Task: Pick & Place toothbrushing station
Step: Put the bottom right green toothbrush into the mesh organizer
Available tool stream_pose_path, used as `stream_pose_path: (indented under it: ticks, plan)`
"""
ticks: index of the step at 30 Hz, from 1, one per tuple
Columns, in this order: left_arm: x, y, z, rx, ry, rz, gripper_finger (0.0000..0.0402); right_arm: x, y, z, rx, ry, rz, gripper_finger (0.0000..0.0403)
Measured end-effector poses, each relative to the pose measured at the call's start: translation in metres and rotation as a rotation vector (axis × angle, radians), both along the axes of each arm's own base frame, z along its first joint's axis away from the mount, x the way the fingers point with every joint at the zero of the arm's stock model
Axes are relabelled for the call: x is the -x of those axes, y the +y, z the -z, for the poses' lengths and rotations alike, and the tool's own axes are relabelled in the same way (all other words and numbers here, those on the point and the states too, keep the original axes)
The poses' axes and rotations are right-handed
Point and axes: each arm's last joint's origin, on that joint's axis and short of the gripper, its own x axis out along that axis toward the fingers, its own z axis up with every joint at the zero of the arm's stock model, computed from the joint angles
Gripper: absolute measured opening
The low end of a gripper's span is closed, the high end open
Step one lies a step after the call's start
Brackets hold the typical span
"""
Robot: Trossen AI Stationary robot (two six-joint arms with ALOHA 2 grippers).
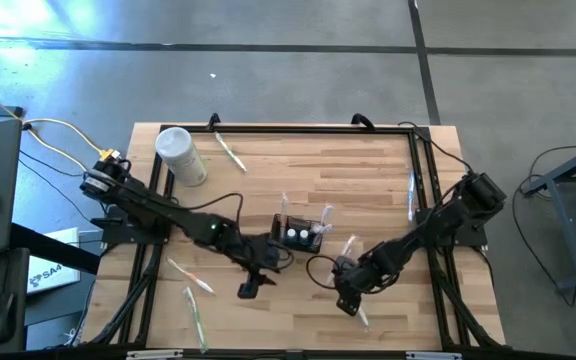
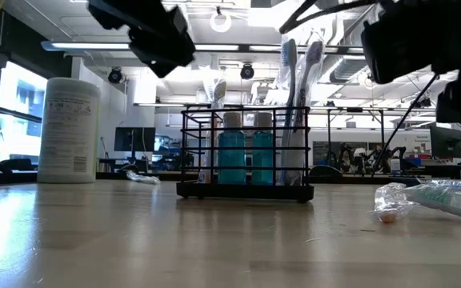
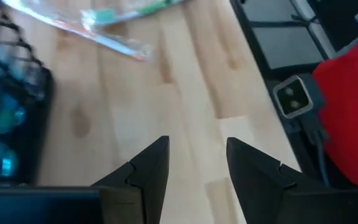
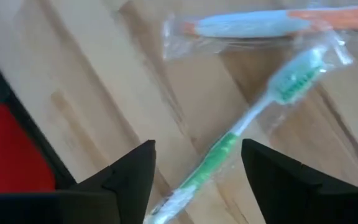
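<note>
The toothbrushing station [image 1: 298, 233] is a black wire rack standing on the table's middle, with blue bottles and upright toothbrushes [image 2: 245, 156] in it. My left gripper [image 1: 252, 288] hangs open just to its near left, above bare wood [image 3: 194, 168]; the station's edge [image 3: 8, 118] shows beside it. My right gripper [image 1: 349, 303] is open near the front, to the station's right, pointing steeply down. A wrapped green toothbrush [image 4: 229, 149] lies on the table under the gap between its fingers [image 4: 197, 177]. I see no touch.
A white lidded cylinder [image 1: 180, 155] stands at the far left. Wrapped toothbrushes lie scattered: far left [image 1: 230, 152], near left [image 1: 190, 277], front left [image 1: 196, 318], right of the station [image 1: 348, 248], and an orange-and-blue one [image 4: 272, 25] beyond the green one.
</note>
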Motion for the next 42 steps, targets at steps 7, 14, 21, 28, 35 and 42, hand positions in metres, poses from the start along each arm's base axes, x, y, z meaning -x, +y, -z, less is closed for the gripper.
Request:
stream_pose_path:
  ticks: [7, 14, 21, 28, 35, 42]
  plan:
    - [0.009, -0.027, -0.003, -0.009, -0.054, 0.048, 0.0159, 0.002, -0.002, 0.001, -0.003, 0.050, 0.095, 0.0207]
    - [0.021, -0.050, -0.004, -0.038, -0.078, 0.049, 0.0159, 0.006, -0.007, 0.003, 0.086, 0.065, 0.200, 0.0196]
    - [0.031, -0.071, -0.009, -0.047, -0.155, 0.038, 0.0159, 0.007, -0.005, 0.003, 0.123, 0.044, 0.284, 0.0195]
    - [0.044, -0.090, -0.011, -0.069, -0.203, 0.037, 0.0159, 0.013, 0.007, 0.007, 0.121, 0.044, 0.343, 0.0195]
    - [0.054, -0.103, -0.011, -0.085, -0.221, 0.048, 0.0159, 0.009, 0.020, 0.032, 0.106, 0.094, 0.324, 0.0195]
    - [0.055, -0.104, -0.012, -0.075, -0.226, 0.053, 0.0159, 0.006, 0.017, 0.051, 0.152, 0.169, 0.362, 0.0188]
